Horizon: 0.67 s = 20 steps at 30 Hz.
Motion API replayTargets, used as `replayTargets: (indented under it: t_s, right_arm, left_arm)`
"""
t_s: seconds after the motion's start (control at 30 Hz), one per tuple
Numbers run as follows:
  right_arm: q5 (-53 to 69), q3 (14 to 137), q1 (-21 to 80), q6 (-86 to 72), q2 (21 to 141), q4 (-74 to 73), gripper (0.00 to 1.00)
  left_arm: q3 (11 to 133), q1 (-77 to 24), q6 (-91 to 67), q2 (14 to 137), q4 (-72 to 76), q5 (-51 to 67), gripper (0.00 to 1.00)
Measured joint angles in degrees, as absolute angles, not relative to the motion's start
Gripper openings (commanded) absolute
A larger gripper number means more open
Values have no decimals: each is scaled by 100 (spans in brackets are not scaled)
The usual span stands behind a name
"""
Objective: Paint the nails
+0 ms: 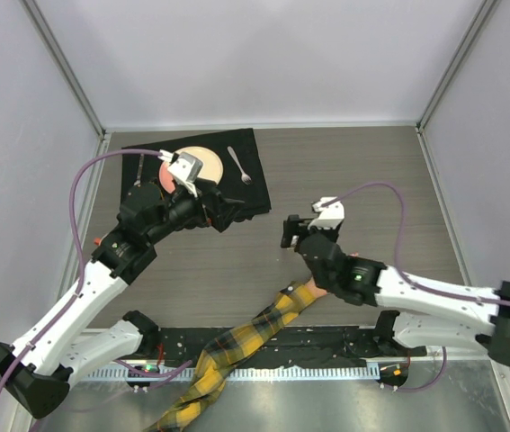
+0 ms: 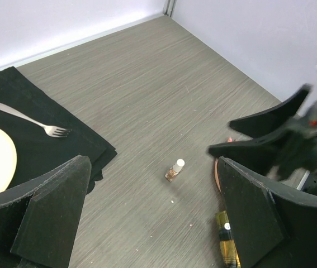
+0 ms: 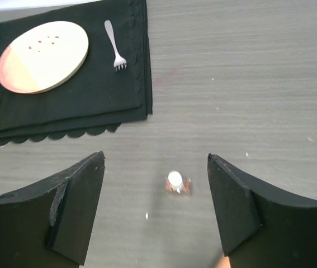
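Right jaws hang spread over a small bottle [image 3: 176, 182], mannequin hand [image 1: 309, 286] just behind them.

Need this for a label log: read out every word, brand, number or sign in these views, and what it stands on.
No text can be read in any view.
The bottle: any label is too small and blurred to read.
The plate: only coloured specks, no letters.

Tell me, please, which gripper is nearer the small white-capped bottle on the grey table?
Right. The right gripper hangs open well above the small white-capped bottle; the left gripper is farther off, beside the black cloth.
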State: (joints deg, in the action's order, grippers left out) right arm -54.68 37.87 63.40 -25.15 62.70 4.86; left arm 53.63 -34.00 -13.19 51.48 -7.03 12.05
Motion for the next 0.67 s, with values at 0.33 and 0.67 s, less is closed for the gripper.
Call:
replayTargets:
  t_s: [0.33,0.67]
  right_arm:
    - [-4923,4136,6278,-4128,3662,-2626,92]
    - [-4362,4025,6278,-4731,2705,-3511,100]
  left_arm:
    - [5304,-3387,-1643,5190,-532,1210,100]
    - [4678,-3371,-2821,4678,-200,1356,100]
